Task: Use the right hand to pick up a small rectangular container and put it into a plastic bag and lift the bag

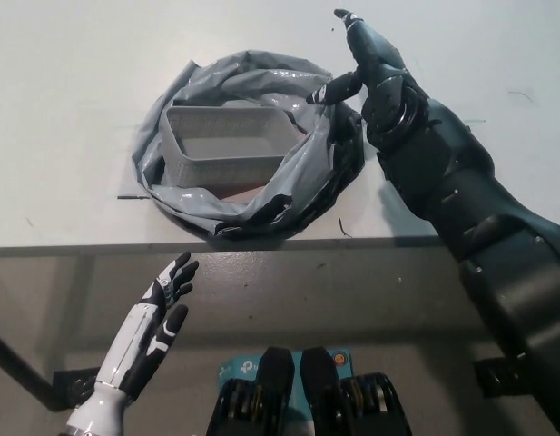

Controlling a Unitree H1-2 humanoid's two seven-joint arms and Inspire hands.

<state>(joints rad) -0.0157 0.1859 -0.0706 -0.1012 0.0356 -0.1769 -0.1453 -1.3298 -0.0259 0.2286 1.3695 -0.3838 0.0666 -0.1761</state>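
— What does your container (pixel 227 145) look like?
— Grey, rectangular, open-topped, sitting inside the rolled-down grey bag (pixel 307 173) on the table (pixel 62 109).
— Your hands?
— Right hand (pixel 368 62) spread, empty, beside the bag; left hand (pixel 163 300) open below.

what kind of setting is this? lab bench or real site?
Probably a lab or test bench, not a home: a plain white tabletop with scuffs, holding only a crumpled grey plastic bag around a small grey rectangular container, plus a flat black piece beside the bag.
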